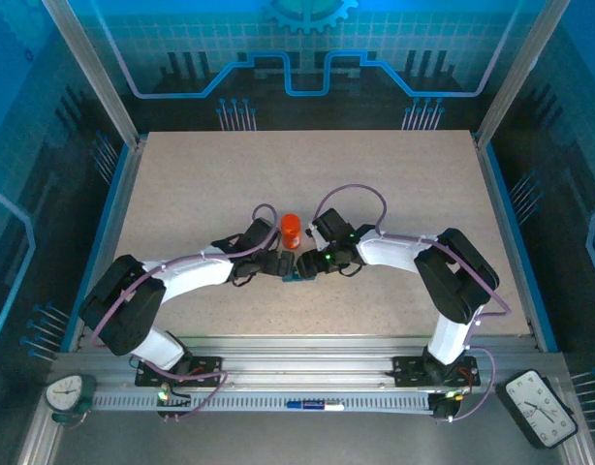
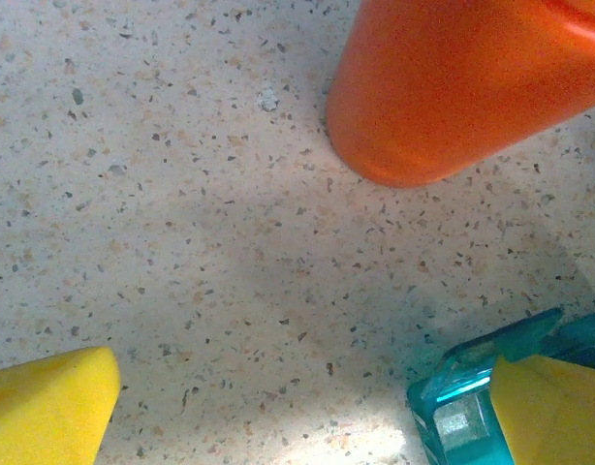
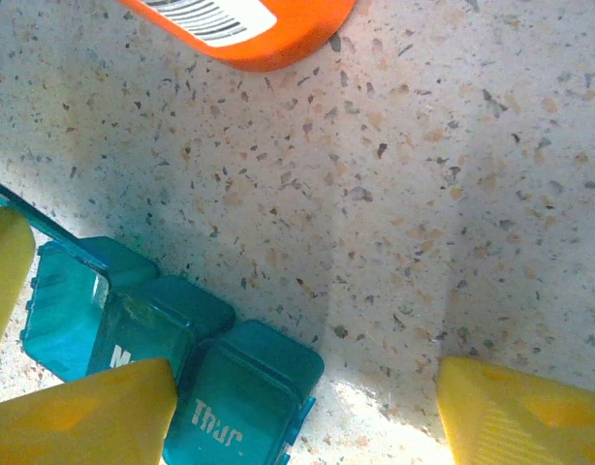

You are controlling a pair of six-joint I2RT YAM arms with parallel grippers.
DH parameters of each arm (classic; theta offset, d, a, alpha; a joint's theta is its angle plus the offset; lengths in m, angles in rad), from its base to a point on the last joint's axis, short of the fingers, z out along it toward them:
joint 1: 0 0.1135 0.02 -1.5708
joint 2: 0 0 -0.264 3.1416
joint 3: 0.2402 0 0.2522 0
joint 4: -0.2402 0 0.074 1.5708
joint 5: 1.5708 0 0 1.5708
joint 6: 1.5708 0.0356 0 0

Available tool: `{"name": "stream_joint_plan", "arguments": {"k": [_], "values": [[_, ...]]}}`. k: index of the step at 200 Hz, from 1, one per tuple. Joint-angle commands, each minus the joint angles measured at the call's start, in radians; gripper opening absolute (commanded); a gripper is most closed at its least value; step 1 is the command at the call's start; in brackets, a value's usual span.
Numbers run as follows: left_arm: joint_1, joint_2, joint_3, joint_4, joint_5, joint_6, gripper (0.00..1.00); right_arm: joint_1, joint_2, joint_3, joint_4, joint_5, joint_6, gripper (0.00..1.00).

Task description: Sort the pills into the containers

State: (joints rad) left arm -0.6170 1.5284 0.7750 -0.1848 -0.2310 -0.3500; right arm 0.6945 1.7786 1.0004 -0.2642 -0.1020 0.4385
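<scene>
Starting at the left: left gripper (image 2: 297, 392), yellow fingertips spread wide and clasping nothing, one tip over bare speckled beige tabletop (image 2: 181, 223), the other lying on or just above the end cell of the dark-teal plastic strip of joined square cells (image 2: 435, 399); contact impossible to judge. Centre of the table in the overhead view: the strip lying flat between the two grippers, with the upright orange cylindrical plastic bottle (image 2: 453, 87) just behind it, near but apart. From the right wrist, three cells to be counted, the nearest lettered "Thur", and apparently a raised lid on the cell at the other end. To the right: right gripper (image 3: 307, 392), likewise gaping and empty, one yellow tip overlapping the middle cell, the other well clear over bare table. Likely trouble from here: crowding. Risk in closing either pair of jaws with a tip sitting on a cell: an off-centre pinch, skidding or flipping so light a strip. Risk in pressing in from both sides at once: fingertip against fingertip. Risk in a careless swing: the raised lid knocked shut or bent back, or the bottle toppled, scattering any contents across the table.
</scene>
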Motion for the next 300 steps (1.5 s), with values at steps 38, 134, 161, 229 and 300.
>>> {"name": "stream_joint_plan", "arguments": {"k": [38,134,161,229,300], "values": [[0.030,0.036,-0.028,0.019,0.027,-0.035,0.99,0.011,0.045,-0.038,-0.043,0.012,0.013,0.73],[0.034,-0.108,-0.045,0.040,0.114,-0.046,0.99,0.009,0.031,-0.017,-0.061,0.009,0.010,0.73],[0.036,-0.187,-0.052,0.034,0.138,-0.058,0.99,0.004,0.010,0.015,-0.087,0.007,-0.002,0.74],[0.033,-0.326,-0.150,0.051,0.222,-0.119,0.99,-0.052,-0.109,0.033,-0.121,-0.007,-0.009,0.78],[-0.091,-0.275,-0.254,0.180,0.224,-0.220,0.99,-0.148,-0.213,-0.084,-0.099,0.004,0.026,0.78]]}}
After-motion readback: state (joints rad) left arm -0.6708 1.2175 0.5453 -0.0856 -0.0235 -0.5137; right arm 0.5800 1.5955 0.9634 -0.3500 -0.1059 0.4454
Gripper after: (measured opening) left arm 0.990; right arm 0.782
